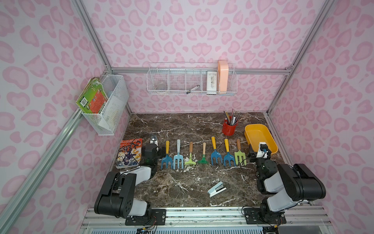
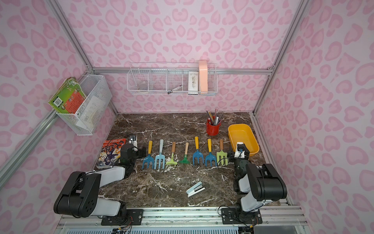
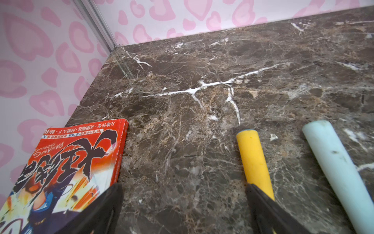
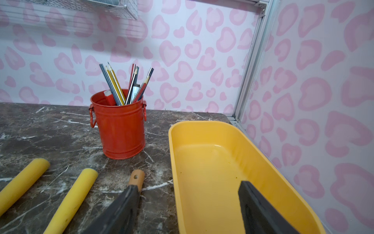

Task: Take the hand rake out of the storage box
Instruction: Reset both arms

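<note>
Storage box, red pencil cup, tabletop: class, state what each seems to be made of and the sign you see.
Storage box: likely moulded plastic, smooth semi-gloss; rounded seamless corners, soft sheen.
Red pencil cup: probably painted metal, glossy; ribbed bands, side handles.
Tabletop: marble-look surface, brown with white veins; real stone or laminate cannot be told.

Marble table, hand tools, storage box, stapler

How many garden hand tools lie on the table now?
7, in one row from the book's side toward the yellow storage box: blue fork, pale blue fork, light green rake, dark green rake, second blue fork, third blue fork, light green fork. The box's near end is hidden.
</note>
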